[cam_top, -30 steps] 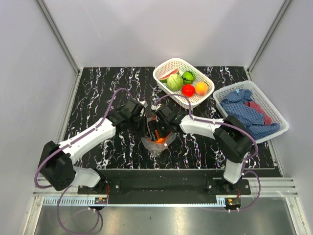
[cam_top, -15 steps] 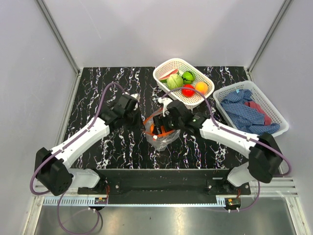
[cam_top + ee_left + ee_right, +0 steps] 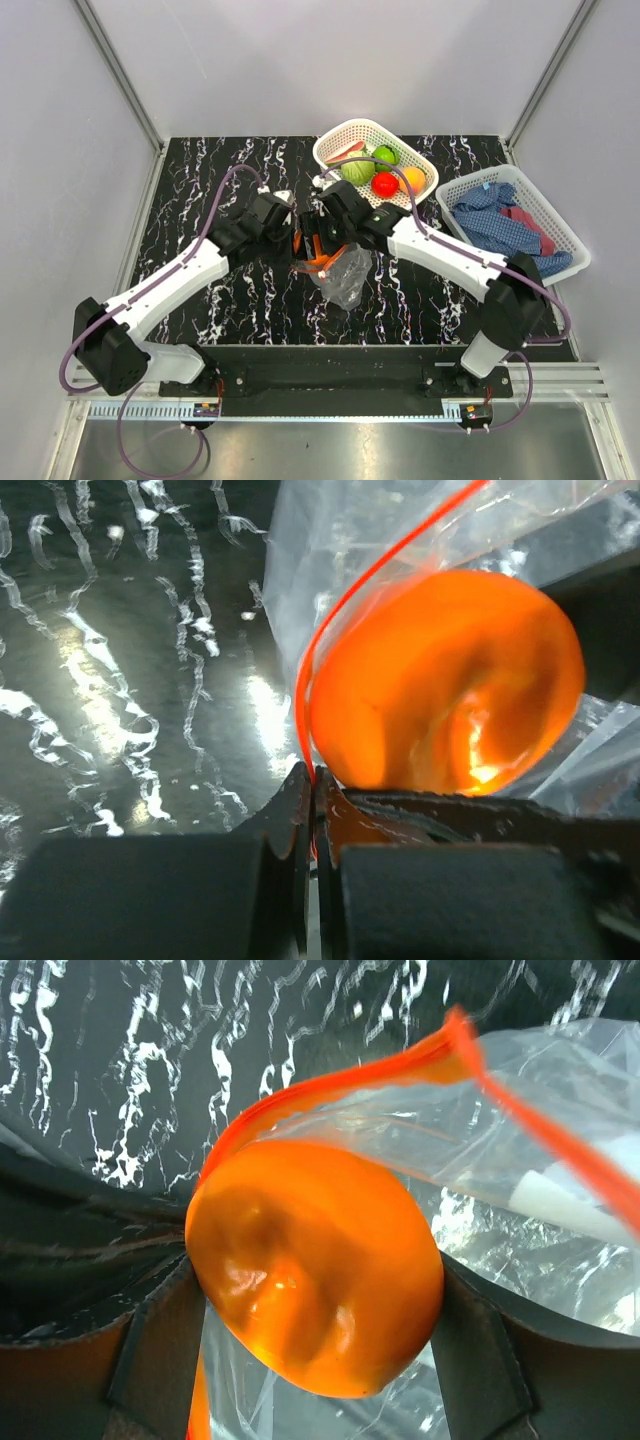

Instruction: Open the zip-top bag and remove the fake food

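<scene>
The clear zip-top bag (image 3: 346,281) lies crumpled at mid-table, its mouth raised between my two grippers. My left gripper (image 3: 295,240) is shut on the orange-red zip strip (image 3: 308,742), pinched right at the jaw tips (image 3: 312,780). My right gripper (image 3: 316,1285) is shut on an orange ball (image 3: 315,1270) of fake food, with one finger (image 3: 160,1345) pressed on each side. The ball (image 3: 445,680) sits at the bag's mouth, and the zip strip (image 3: 330,1085) arches over it. Whether the ball is fully out of the plastic I cannot tell.
A white lattice basket (image 3: 408,152) at the back holds a cabbage ball (image 3: 358,168), a dark green fruit (image 3: 384,155), a red tomato (image 3: 384,184), an orange ball (image 3: 411,180) and a watermelon slice (image 3: 345,150). A second basket (image 3: 475,180) at right holds cloths (image 3: 505,228).
My right gripper has moved up and left with the orange ball. The bag's body now trails down to the right of it. My left gripper has kept its hold on the zip strip.
</scene>
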Controlling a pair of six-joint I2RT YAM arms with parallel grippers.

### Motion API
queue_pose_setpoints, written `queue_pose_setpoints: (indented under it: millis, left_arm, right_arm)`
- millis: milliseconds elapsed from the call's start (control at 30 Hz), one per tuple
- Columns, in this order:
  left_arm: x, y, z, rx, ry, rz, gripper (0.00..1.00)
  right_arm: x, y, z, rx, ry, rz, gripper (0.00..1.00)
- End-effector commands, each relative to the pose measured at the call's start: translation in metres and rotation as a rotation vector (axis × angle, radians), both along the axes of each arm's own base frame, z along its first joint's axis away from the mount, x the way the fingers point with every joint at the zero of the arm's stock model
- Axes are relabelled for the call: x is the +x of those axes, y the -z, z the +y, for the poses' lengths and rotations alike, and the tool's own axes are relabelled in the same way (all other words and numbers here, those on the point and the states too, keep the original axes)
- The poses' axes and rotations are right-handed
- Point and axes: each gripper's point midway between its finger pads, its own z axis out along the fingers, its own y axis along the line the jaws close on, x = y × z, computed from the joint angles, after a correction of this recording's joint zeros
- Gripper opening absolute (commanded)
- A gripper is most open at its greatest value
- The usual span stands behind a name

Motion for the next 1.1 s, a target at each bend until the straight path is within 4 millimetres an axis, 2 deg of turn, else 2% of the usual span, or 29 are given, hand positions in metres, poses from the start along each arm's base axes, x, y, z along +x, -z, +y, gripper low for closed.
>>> queue_pose_setpoints:
  millis: [0, 33, 133, 167, 333, 367, 433, 500, 600, 700, 767, 867, 900, 967, 1000, 1067]
  left_arm:
    - [-0.010, -0.024, -0.020, -0.065, 0.050, -0.050, 0.00]
    - [-0.011, -0.023, -0.020, -0.066, 0.047, -0.047, 0.00]
    - [-0.012, -0.019, -0.022, -0.058, 0.037, -0.033, 0.00]
    - [-0.011, -0.018, -0.024, -0.057, 0.038, -0.028, 0.00]
    - [-0.011, -0.027, -0.047, -0.065, 0.090, -0.035, 0.00]
    - [-0.012, -0.027, -0.051, -0.061, 0.098, -0.036, 0.00]
    - [-0.012, -0.024, -0.048, -0.046, 0.087, -0.029, 0.00]
    - [-0.006, -0.022, -0.034, 0.004, 0.036, -0.061, 0.00]
    - [-0.001, -0.029, -0.017, 0.046, -0.005, -0.112, 0.00]
    - [0.005, -0.036, -0.003, 0.049, -0.028, -0.132, 0.00]
    - [0.010, -0.037, 0.005, 0.044, -0.044, -0.129, 0.00]
    - [0.010, -0.038, 0.004, 0.034, -0.007, -0.121, 0.00]
    - [0.009, -0.039, 0.003, 0.030, 0.004, -0.120, 0.00]
    - [0.005, -0.038, -0.005, -0.002, 0.044, -0.106, 0.00]
    - [0.004, -0.038, -0.007, -0.011, 0.058, -0.103, 0.00]
    - [-0.003, -0.034, -0.014, -0.038, 0.095, -0.071, 0.00]
  right_arm:
    - [0.024, -0.001, 0.005, -0.007, 0.188, 0.057, 0.21]
    - [0.024, 0.002, 0.005, -0.021, 0.202, 0.073, 0.21]
    - [0.016, -0.009, 0.013, 0.022, 0.208, 0.153, 0.20]
    - [0.013, -0.019, 0.015, 0.034, 0.206, 0.171, 0.19]
    - [0.012, -0.027, 0.015, 0.059, 0.275, 0.279, 0.15]
    - [0.013, -0.034, 0.016, 0.074, 0.276, 0.277, 0.15]
    - [0.009, -0.044, 0.017, 0.094, 0.268, 0.284, 0.14]
    - [0.002, -0.049, 0.015, 0.098, 0.227, 0.278, 0.14]
    - [-0.012, -0.051, 0.004, 0.085, 0.109, 0.220, 0.12]
    - [-0.028, -0.049, -0.005, 0.103, -0.022, 0.149, 0.04]
    - [-0.037, -0.048, -0.013, 0.106, -0.064, 0.115, 0.03]
    - [-0.043, -0.054, -0.019, 0.142, -0.113, 0.039, 0.03]
    - [-0.048, -0.065, -0.019, 0.175, -0.156, 0.000, 0.04]
    - [-0.047, -0.067, -0.017, 0.215, -0.179, -0.061, 0.04]
    - [-0.047, -0.077, -0.020, 0.243, -0.182, -0.111, 0.06]
    - [-0.040, -0.084, -0.017, 0.282, -0.176, -0.187, 0.08]
